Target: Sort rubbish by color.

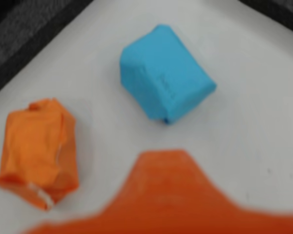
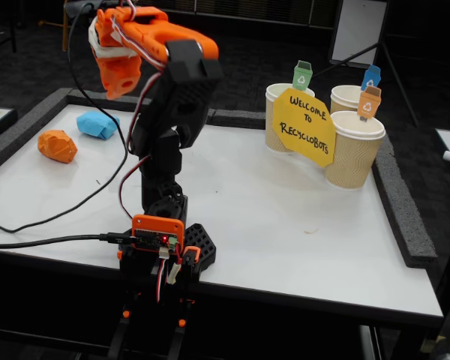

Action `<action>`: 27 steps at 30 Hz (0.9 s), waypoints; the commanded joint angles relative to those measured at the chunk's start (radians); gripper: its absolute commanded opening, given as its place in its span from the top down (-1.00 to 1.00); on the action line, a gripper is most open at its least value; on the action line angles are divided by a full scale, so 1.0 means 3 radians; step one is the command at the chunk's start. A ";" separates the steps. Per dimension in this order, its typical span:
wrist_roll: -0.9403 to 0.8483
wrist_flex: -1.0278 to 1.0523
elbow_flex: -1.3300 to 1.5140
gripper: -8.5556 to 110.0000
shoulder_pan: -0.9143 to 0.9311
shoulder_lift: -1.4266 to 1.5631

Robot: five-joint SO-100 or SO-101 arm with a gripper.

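Up above the counter's far left part, as the fixed view shows it, the arm is bent over with its orange head raised clear of the surface. Whether the jaws are released or clenched cannot be told: the wrist view shows only a blurred orange part of them along its lower edge, and the fixed view shows them from the side as one orange mass. They hold nothing that can be seen.

Two lumps of rubbish lie on the white counter near its far left corner. The orange lump is crumpled, with a pale torn edge at its lower end in the wrist view. The blue lump lies just beside it, apart and not touching; in the wrist view it looks blocky and smoother. Both rest well clear of the arm's base.

Across the counter, at the far right in the fixed view, three tan ribbed cups stand close together, each with a small bin tag. A yellow sign leans in front of them.
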 commanded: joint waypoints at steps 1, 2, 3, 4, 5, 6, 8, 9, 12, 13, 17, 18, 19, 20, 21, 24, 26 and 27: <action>0.0005 -0.0194 -0.0660 0.84 0.0169 -0.0302; 0.0005 -0.0199 -0.0726 0.83 0.0194 -0.0409; 0.0005 -0.0199 -0.0798 0.83 0.0215 -0.0522; 0.0005 -0.0199 -0.0869 0.83 0.0230 -0.0624; 0.0005 -0.0199 -0.0941 0.83 0.0240 -0.0731; 0.0005 -0.0199 -0.1007 0.83 0.0240 -0.0833; 0.0005 -0.0179 -0.1150 0.82 0.0240 -0.1023; 0.0005 -0.0169 -0.1217 0.80 0.0230 -0.1110; 0.0005 -0.0148 -0.1416 0.75 0.0199 -0.1345; 0.0005 -0.0138 -0.1478 0.71 0.0184 -0.1421; 0.0005 -0.0072 -0.1774 0.61 0.0138 -0.1759; 0.0005 -0.0061 -0.1841 0.60 0.0128 -0.1836; 0.0005 -0.0046 -0.1902 0.58 0.0123 -0.1912; 0.0005 -0.0031 -0.1969 0.57 0.0112 -0.1989; 0.0005 -0.0010 -0.2025 0.55 0.0102 -0.2066; 0.0005 0.0031 -0.2173 0.49 0.0072 -0.2281; 0.0005 0.0046 -0.2260 0.45 0.0066 -0.2408; 0.0005 0.0056 -0.2306 0.43 0.0061 -0.2475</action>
